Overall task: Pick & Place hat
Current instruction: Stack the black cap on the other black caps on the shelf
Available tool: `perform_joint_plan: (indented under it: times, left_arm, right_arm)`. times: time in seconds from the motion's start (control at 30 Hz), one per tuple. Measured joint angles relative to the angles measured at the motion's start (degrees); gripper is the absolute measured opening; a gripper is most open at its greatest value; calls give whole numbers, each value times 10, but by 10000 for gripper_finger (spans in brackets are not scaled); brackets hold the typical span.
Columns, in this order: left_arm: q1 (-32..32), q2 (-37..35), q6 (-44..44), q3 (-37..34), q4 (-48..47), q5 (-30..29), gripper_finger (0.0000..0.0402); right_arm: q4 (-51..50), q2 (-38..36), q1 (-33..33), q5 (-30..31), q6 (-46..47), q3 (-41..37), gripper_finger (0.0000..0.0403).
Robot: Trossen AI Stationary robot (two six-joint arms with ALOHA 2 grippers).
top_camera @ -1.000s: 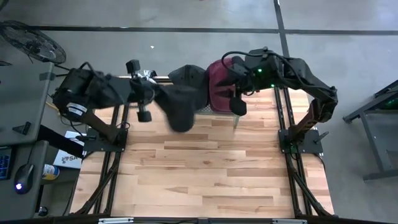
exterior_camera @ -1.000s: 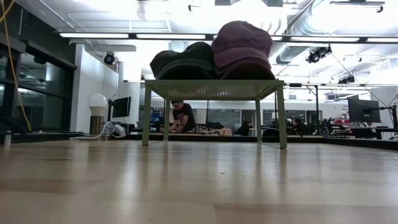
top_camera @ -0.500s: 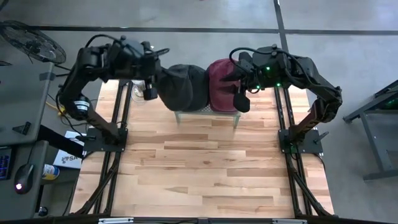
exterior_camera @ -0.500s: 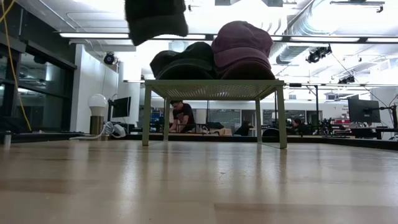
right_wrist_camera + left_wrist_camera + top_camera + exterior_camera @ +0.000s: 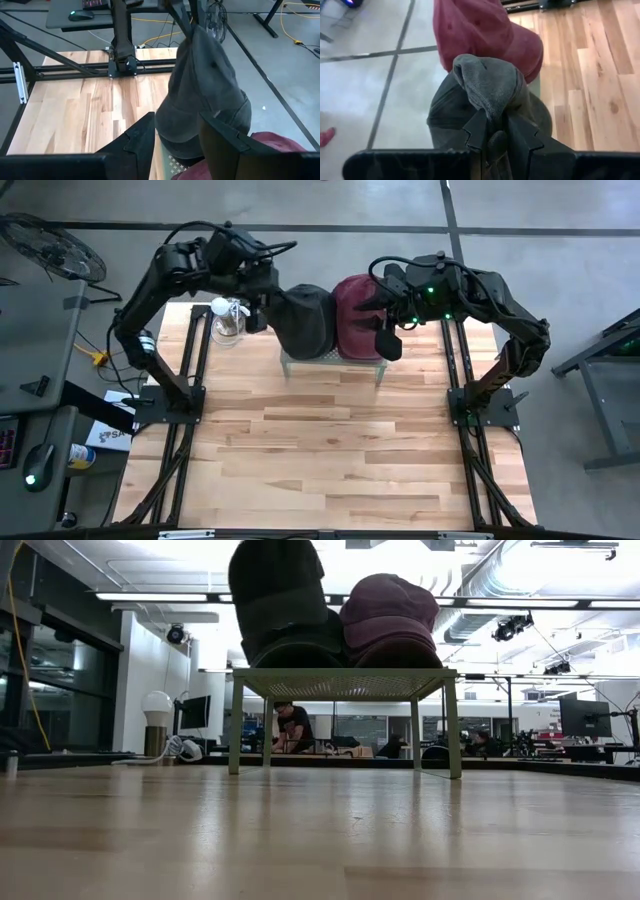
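Left gripper: left gripper (image 5: pixel 492 132) pinches a bunched fold of the dark grey cloth hat (image 5: pixel 300 320).
Hat position: it hangs from that pinch, long axis near vertical, lower edge at another dark hat that rests on the small pale-green mesh stand (image 5: pixel 340 682), on the stand's left half.
Neighbour: a maroon cloth hat (image 5: pixel 356 315) sits touching it on the right half.
Right gripper: right gripper (image 5: pixel 175 135) hovers by the maroon hat, fingers spread, holding nothing.
Key relation: the dark hat resting on the stand lies directly under the held hat; judged, lowering and letting go remains.
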Motion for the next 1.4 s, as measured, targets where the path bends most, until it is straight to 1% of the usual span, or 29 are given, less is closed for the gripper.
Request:
perform_joint_plan:
  times: [0.13,0.3,0.47,0.57,0.63,0.73,0.9,1.0,1.4]
  left_arm:
    - [12,17,0,0,6,22,41]
    - [25,34,5,0,26,20,41]
    - [25,47,15,0,40,13,41]
    - [25,58,19,0,43,11,41]
    - [25,67,20,0,43,-3,41]
    - [25,77,20,0,55,-40,41]
    - [25,87,15,0,92,-84,41]
    - [28,88,4,-1,98,-100,41]
    - [29,98,0,0,98,-112,41]
  right_arm:
    - [-1,0,0,0,0,0,140]
    - [-2,0,0,5,0,0,140]
    - [-7,0,0,26,-1,0,140]
    - [-12,0,0,28,-2,0,140]
    - [-11,0,0,28,-1,0,140]
    - [-11,0,0,28,-1,0,140]
    - [-11,0,0,33,1,0,140]
    - [-11,0,0,33,4,0,140]
    - [-12,0,0,34,15,0,140]
